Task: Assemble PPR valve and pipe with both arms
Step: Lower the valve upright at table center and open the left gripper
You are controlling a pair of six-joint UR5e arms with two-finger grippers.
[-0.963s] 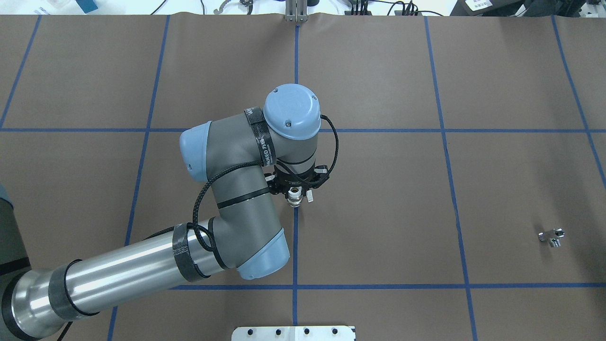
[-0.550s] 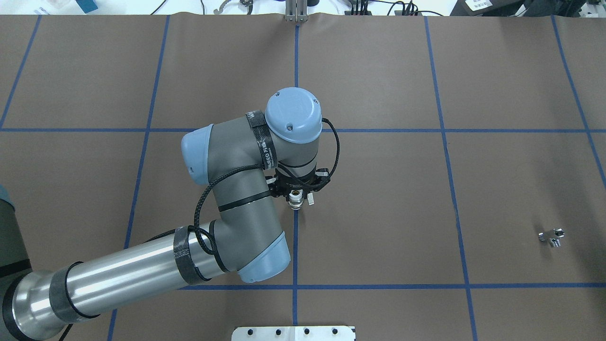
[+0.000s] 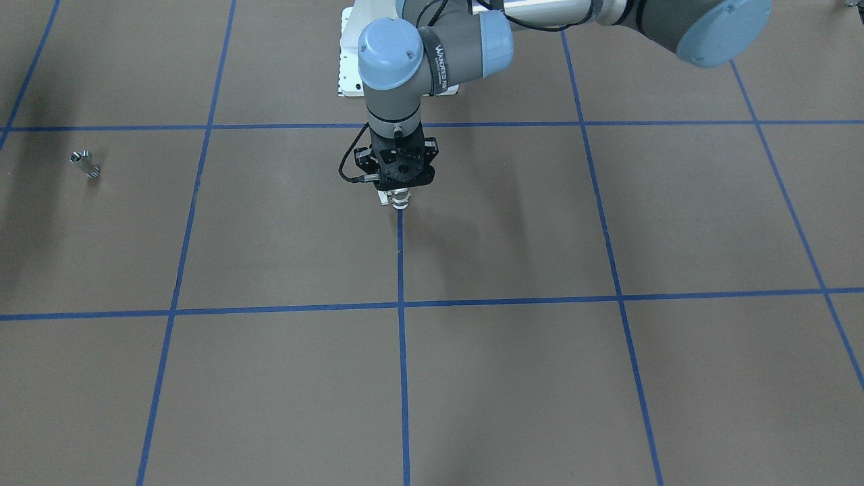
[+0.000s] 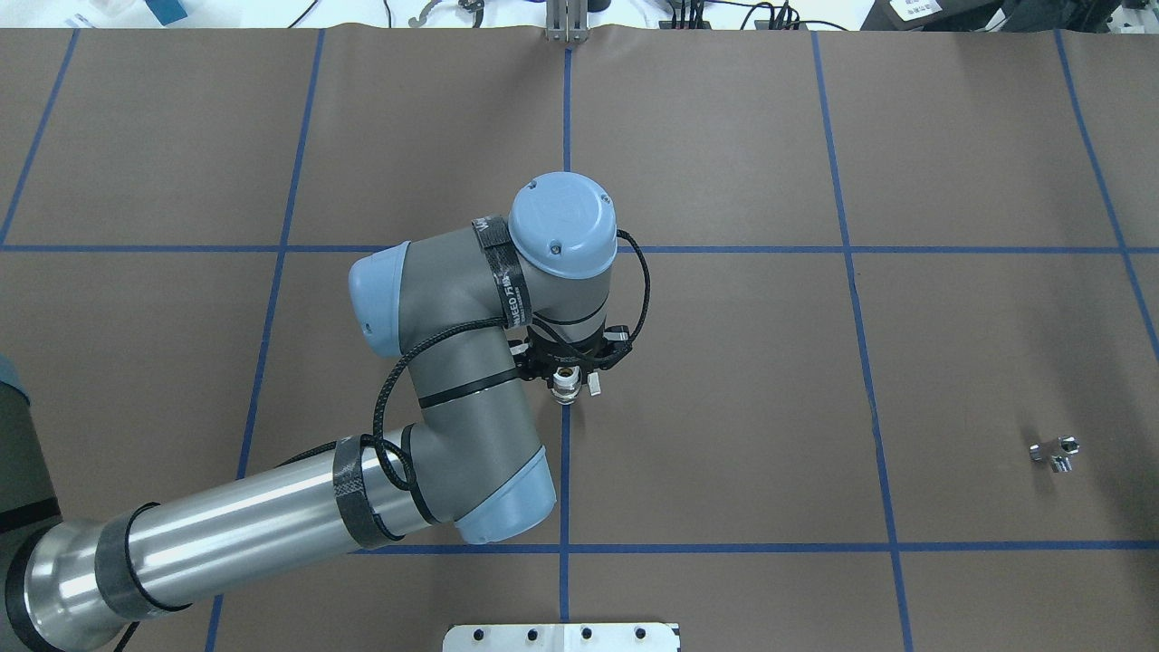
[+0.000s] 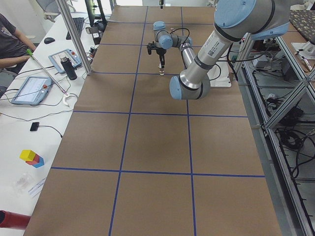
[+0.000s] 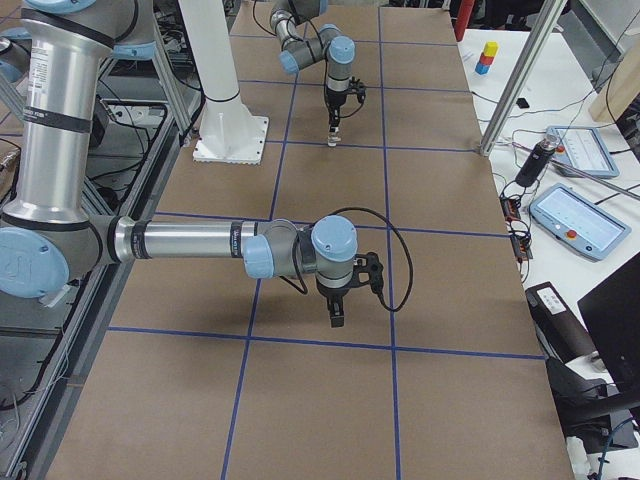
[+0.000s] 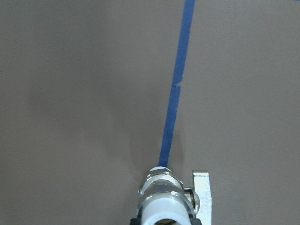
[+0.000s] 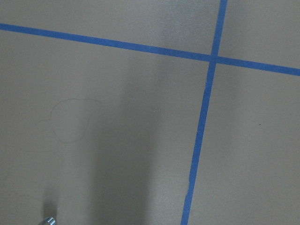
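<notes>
My left gripper (image 4: 566, 378) points straight down over the centre blue tape line and is shut on the PPR valve (image 4: 567, 388). The valve is white with shiny metal rings and a small side handle. It stands upright with its lower end at or just above the table (image 3: 399, 201). The left wrist view shows the valve (image 7: 164, 201) from above. The pipe (image 4: 1055, 453), a tiny shiny metal piece, lies alone at the far right, also seen in the front view (image 3: 84, 163). My right gripper (image 6: 338, 318) hangs low over the table; I cannot tell if it is open or shut.
The white bolted pedestal (image 4: 561, 637) sits at the table's near edge. An operators' desk with tablets (image 5: 29, 88) and an aluminium post (image 5: 74, 39) run along the far side. A small shiny bit (image 8: 49, 220) shows at the right wrist view's bottom edge.
The left wrist has shifted slightly towards the robot. The valve is still in its grip. The pipe has not moved.
</notes>
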